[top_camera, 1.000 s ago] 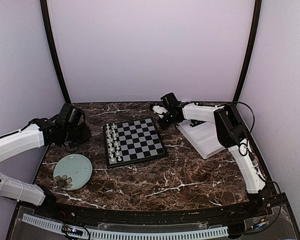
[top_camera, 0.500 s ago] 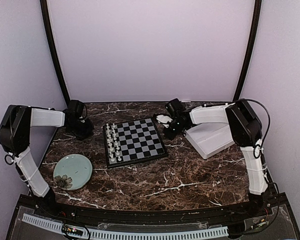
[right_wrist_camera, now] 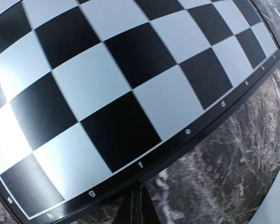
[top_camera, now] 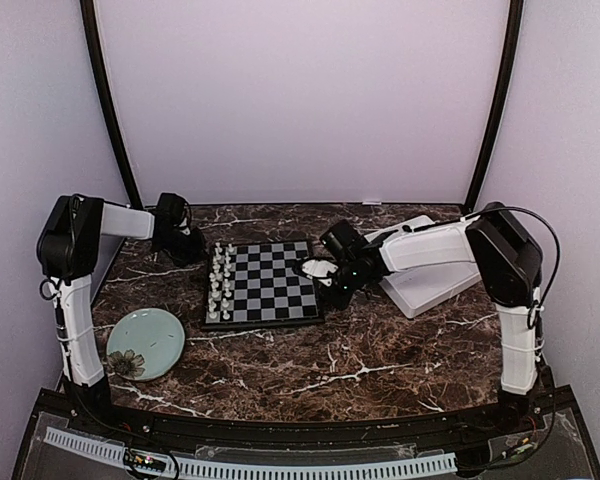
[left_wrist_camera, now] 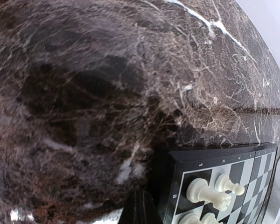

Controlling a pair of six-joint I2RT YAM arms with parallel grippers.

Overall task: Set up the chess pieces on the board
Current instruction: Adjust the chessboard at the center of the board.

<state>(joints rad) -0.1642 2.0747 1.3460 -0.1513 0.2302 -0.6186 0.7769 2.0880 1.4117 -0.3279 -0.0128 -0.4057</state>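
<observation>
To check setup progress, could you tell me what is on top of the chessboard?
On the board, white pieces stand in two rows at the left; other squares look bare. The right claw overhangs the right edge, covering a bit.

The overhead view looks down from the near edge across the dark brown marble worktop [top_camera: 380,350]. Both wrist views sit very close, sharing the black-and-grey checkered chessboard [top_camera: 265,283] with it.

Soft overhead light is filling the top view evenly — both wrist views are bowing at their edges, and glare is whitening squares at the left edge of the board [right_wrist_camera: 9,126].
</observation>
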